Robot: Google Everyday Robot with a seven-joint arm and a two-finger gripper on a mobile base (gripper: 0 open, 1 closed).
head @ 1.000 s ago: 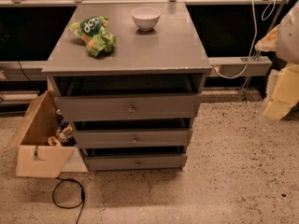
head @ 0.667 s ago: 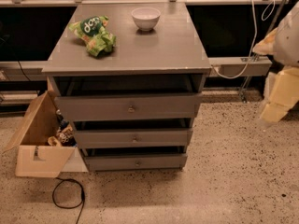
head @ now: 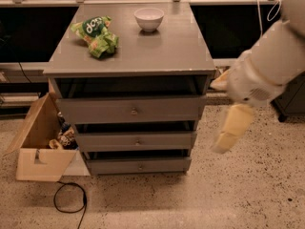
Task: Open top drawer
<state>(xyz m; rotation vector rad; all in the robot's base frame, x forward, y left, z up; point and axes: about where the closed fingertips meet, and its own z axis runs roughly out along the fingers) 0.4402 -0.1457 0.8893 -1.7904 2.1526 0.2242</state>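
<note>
The top drawer is the tallest grey front panel of the grey cabinet, with a small round metal knob at its centre. A dark gap shows above the panel. Two shallower drawers sit below it. My gripper hangs pointing down, pale yellow, at the end of the white arm, to the right of the cabinet at about the height of the drawers. It is apart from the cabinet and holds nothing that I can see.
On the cabinet top lie a green snack bag and a white bowl. An open cardboard box with items stands on the floor to the left. A black cable loops on the speckled floor in front.
The arm has swung left and forward, toward the cabinet's right side, and the gripper now hangs beside the drawers. The drawers have not moved.
</note>
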